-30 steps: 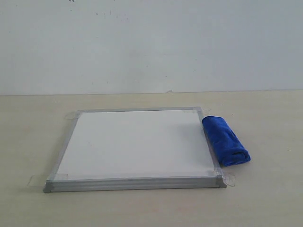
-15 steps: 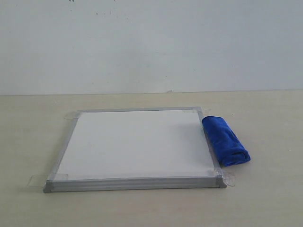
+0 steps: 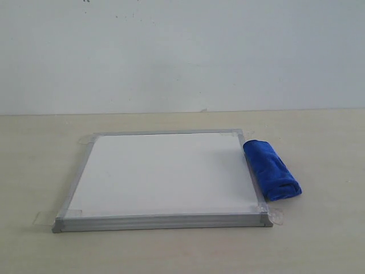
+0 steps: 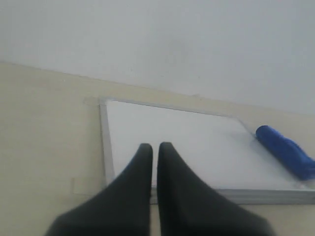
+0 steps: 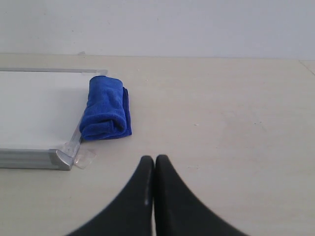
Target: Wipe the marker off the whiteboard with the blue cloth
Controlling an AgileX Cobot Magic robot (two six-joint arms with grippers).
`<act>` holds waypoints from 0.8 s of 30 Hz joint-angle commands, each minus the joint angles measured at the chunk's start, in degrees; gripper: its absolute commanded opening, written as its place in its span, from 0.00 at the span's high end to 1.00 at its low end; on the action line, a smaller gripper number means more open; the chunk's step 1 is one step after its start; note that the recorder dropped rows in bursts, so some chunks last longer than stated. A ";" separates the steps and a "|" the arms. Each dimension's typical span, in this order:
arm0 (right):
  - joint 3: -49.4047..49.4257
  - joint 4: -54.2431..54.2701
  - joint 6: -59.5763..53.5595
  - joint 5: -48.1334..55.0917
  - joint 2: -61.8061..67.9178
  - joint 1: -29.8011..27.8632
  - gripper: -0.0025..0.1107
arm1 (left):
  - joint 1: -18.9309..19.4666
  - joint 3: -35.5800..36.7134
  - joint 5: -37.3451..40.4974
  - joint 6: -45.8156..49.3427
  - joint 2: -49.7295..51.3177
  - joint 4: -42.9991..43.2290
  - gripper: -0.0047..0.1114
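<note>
The blue cloth (image 3: pixel 272 170) lies rolled on the surface (image 3: pixel 319 240) against the right edge of the whiteboard (image 3: pixel 165 171), well ahead of the empty, closed right claw (image 5: pixel 154 159); the left claw (image 4: pixel 154 146) is likewise pressed closed.

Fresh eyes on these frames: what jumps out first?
The blue cloth, rolled up along the right-hand edge of the whiteboard in the exterior view, is the only strong colour. The board lies flat, its face looking blank. The left gripper and right gripper are both shut and empty, off the cloth.
</note>
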 commanded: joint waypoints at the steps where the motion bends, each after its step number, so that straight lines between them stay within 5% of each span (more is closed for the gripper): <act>1: 0.00 -0.12 0.00 -0.27 -0.24 -0.34 0.98 | 0.23 0.17 1.47 1.85 -0.20 9.86 0.93; 24: 0.00 -0.12 0.00 -0.27 -0.24 -0.34 0.98 | 4.72 0.17 4.75 6.47 -0.20 9.64 0.93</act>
